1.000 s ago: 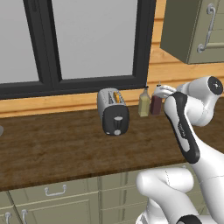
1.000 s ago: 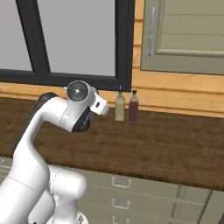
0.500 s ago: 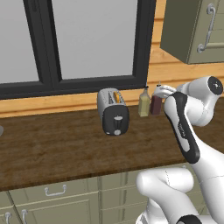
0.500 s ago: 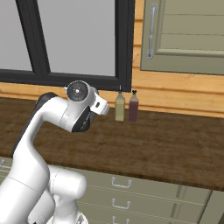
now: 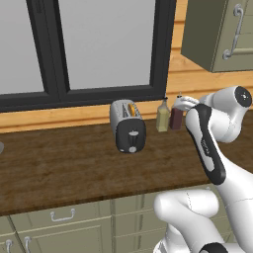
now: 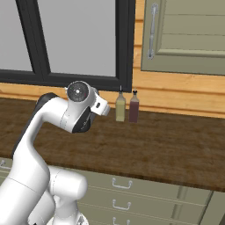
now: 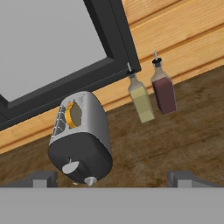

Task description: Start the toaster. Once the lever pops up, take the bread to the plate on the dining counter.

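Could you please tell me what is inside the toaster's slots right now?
One slot of the toaster holds a slice of bread, its golden top edge showing. The rest of the slice is hidden by the toaster's body.

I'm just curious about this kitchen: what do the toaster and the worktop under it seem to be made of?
The toaster looks like brushed silver metal, judging by its pale grey sheen, with a matte black end panel, perhaps plastic. The worktop looks like dark brown wood with visible streaky grain, though a printed laminate would look the same.

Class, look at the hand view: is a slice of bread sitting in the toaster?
Yes, the golden bread sits in a slot of the silver toaster.
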You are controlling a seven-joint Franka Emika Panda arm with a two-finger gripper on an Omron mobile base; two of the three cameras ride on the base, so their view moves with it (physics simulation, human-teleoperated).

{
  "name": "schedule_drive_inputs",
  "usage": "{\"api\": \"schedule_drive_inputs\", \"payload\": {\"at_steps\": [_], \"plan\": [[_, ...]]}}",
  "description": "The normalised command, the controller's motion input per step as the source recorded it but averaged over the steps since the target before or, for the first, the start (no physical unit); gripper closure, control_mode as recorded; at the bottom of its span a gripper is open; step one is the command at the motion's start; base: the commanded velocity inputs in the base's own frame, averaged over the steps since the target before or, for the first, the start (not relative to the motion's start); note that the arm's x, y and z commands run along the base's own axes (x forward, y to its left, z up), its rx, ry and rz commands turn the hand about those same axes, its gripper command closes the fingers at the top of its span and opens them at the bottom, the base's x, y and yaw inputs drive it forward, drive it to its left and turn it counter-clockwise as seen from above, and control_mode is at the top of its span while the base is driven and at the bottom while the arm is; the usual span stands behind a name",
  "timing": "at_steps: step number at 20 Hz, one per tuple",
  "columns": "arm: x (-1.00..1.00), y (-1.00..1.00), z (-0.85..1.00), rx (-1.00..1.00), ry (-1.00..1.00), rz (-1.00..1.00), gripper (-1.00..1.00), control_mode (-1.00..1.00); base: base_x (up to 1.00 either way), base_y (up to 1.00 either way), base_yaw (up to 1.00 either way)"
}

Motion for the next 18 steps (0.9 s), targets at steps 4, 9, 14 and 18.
{"api": "schedule_drive_inputs", "payload": {"at_steps": [4,9,14,18], "plan": [[0.00,0.00,0.00,0.00,0.00,0.00,-1.00,-1.00,0.00,0.00,0.00],[0.00,0.00,0.00,0.00,0.00,0.00,-1.00,-1.00,0.00,0.00,0.00],[0.00,0.00,0.00,0.00,0.00,0.00,-1.00,-1.00,0.00,0.00,0.00],[0.00,0.00,0.00,0.00,0.00,0.00,-1.00,-1.00,0.00,0.00,0.00]]}}
